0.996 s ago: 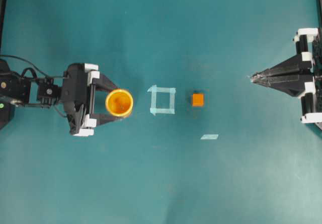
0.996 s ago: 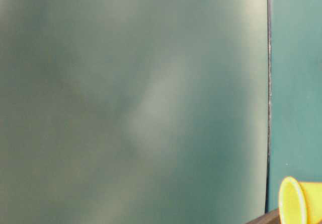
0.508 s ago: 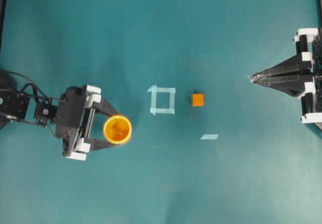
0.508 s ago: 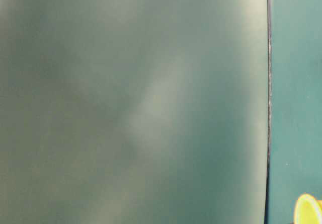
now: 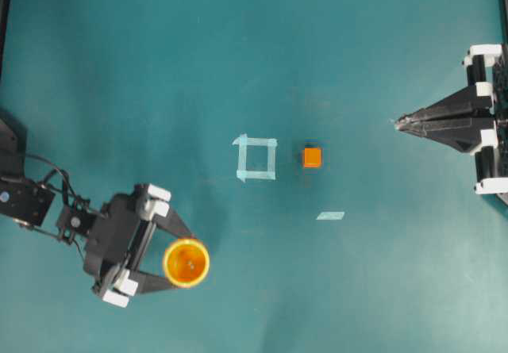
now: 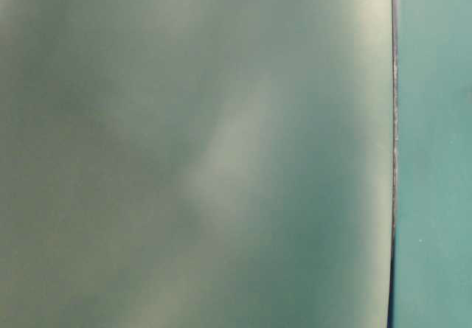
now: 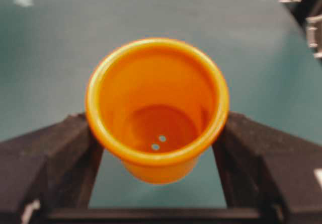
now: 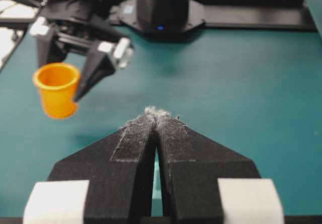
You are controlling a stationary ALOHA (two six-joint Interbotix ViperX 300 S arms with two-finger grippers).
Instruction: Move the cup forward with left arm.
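The orange-yellow cup [image 5: 187,264] sits upright between the black fingers of my left gripper [image 5: 182,259], at the lower left of the overhead view. In the left wrist view the cup [image 7: 157,108] fills the middle, and both fingers [image 7: 70,143] press against its sides just under the rim. From the right wrist view the cup [image 8: 56,90] appears to hang a little above the table. My right gripper [image 5: 399,122] rests at the right edge with its tips [image 8: 157,114] together and nothing in them. The table-level view shows no cup.
A light-blue tape square [image 5: 255,158] marks the table's middle, with a small orange cube [image 5: 312,157] just right of it. A short tape strip [image 5: 330,216] lies below and right of the cube. A blurred grey-green surface fills most of the table-level view.
My left arm has swung toward the lower edge of the overhead view, carrying the cup along. The cup has slipped out of the table-level view. The right arm has stayed still.
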